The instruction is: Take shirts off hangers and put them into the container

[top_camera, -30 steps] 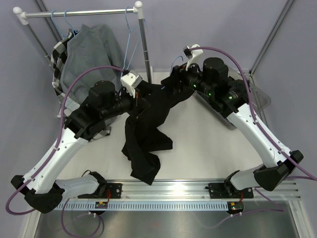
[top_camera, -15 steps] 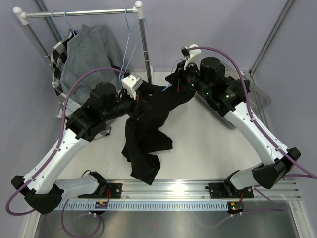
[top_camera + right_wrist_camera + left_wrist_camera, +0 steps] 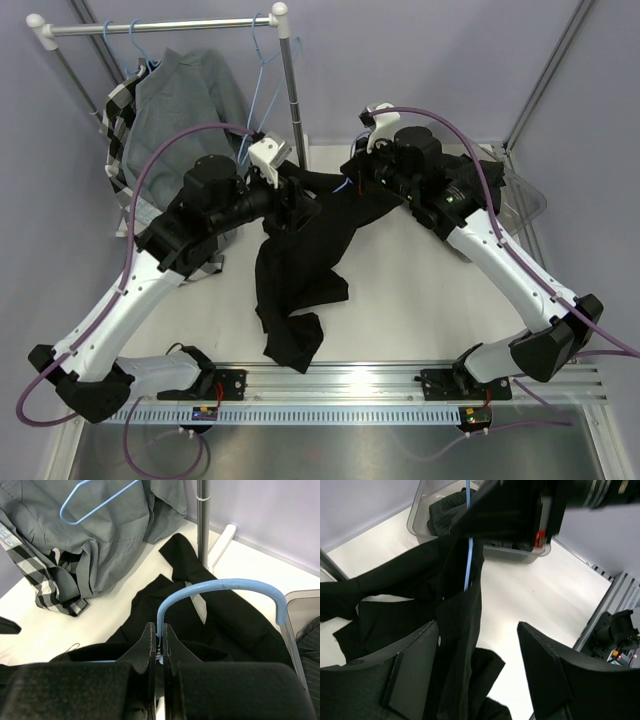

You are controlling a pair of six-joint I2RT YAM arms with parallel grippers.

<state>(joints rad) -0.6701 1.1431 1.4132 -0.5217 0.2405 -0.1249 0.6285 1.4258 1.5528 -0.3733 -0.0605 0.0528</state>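
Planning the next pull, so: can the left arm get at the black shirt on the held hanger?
Probably yes. The left gripper is open, and the black shirt hangs between its jaws with nothing in the way. The right gripper holds the hanger up by its neck.

Legible text, brands, numbers, signs: none in any view.
Red tab (image 3: 538,539), left wrist view: no lettering can be made out.
Small red-and-yellow marks (image 3: 208,410) on the slotted strip (image 3: 340,412) at the near edge, top view: too small to read.
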